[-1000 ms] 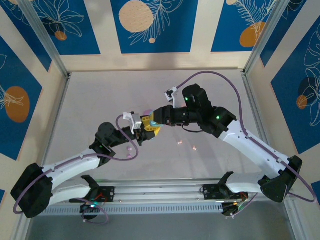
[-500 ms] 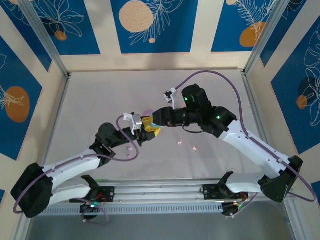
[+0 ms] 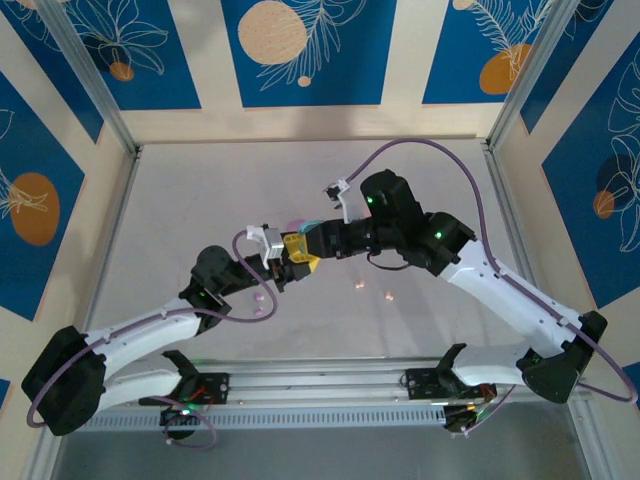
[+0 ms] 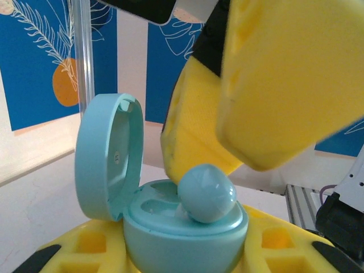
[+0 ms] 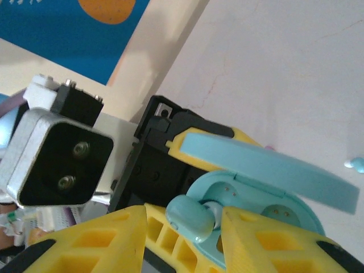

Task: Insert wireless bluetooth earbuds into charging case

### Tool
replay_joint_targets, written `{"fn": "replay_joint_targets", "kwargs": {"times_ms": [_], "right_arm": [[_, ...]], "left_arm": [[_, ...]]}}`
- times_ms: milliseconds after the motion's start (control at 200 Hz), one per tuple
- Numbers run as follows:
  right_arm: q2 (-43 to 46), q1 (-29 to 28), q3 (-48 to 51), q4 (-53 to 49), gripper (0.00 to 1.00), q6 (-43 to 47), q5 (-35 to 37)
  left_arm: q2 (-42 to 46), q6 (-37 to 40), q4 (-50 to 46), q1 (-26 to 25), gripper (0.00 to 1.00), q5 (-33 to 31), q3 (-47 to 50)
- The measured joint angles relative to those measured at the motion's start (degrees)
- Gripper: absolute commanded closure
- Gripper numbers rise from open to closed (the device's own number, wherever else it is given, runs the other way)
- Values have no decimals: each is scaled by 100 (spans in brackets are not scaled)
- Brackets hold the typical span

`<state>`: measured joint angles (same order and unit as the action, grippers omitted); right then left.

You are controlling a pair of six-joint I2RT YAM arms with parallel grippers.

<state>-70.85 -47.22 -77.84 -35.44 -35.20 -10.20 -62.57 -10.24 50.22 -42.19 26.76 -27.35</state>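
My left gripper (image 4: 185, 256) is shut on a light blue charging case (image 4: 182, 239), held up with its lid (image 4: 108, 153) open and standing to the left. One light blue earbud (image 4: 206, 192) sits tilted on the case's right socket, only partly sunk in. The right gripper's yellow fingers (image 4: 284, 74) hang just above and behind it. In the right wrist view the earbud (image 5: 189, 219) lies between the fingertips of my right gripper (image 5: 185, 227), which is open, with a gap on the bud's left side. Both grippers meet at mid-table (image 3: 300, 248).
Loose on the table lie two lilac-pink buds (image 3: 261, 305) by the left arm and two peach buds (image 3: 372, 292) below the right wrist. Another light blue bud (image 5: 357, 164) lies on the table. Metal frame posts and patterned walls bound the table.
The right gripper's jaws have spread apart off the blue earbud, which now rests on the case. The right wrist has turned slightly. The left arm has held still.
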Motion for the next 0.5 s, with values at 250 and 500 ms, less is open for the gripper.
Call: {"fn": "replay_joint_targets", "kwargs": {"times_ms": [250, 500], "right_arm": [[-282, -258, -466, -511, 66, 525, 516], [-413, -365, -658, -745, 71, 605, 1010]], "left_arm": [[0, -24, 9, 0, 76, -28, 0], [-4, -22, -20, 0, 76, -28, 0]]}}
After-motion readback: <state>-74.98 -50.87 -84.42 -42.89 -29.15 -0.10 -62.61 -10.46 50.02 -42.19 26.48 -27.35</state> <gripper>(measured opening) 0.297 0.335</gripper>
